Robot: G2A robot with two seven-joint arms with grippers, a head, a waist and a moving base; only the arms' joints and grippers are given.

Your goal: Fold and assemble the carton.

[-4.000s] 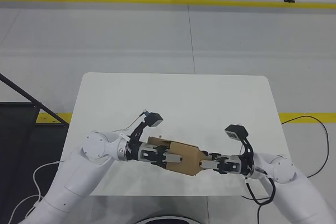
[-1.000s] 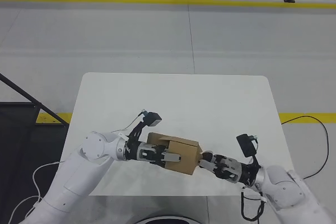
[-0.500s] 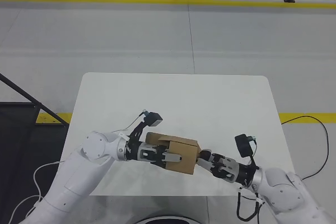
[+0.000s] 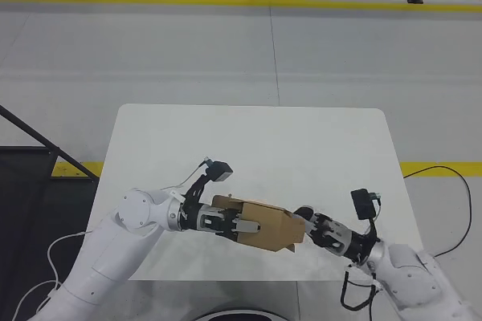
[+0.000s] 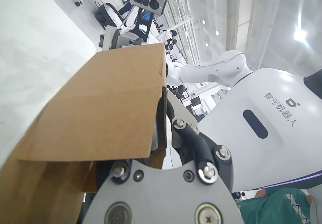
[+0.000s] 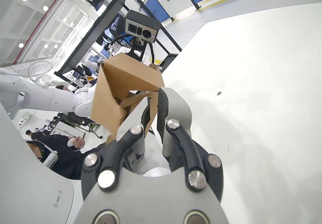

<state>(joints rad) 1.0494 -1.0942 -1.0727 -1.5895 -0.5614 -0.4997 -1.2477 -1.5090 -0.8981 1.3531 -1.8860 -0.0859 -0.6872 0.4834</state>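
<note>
Brown carton spans both hands over the desk — left hand clamped on one end, right hand part open at the opposite flap. Best to fold that flap inward slowly — left gripping firm.

The carton sits over the near part of the table, close to the robot's edge and roughly midway across, with most of the tabletop stretching away behind it. The left gripper is at the carton's left end, clamped on a wall there. The right gripper is at the opposite end, part open beside a flap. Off the table's left side a framed panel stands on the floor, and a cable trails on the floor to the right.
</note>
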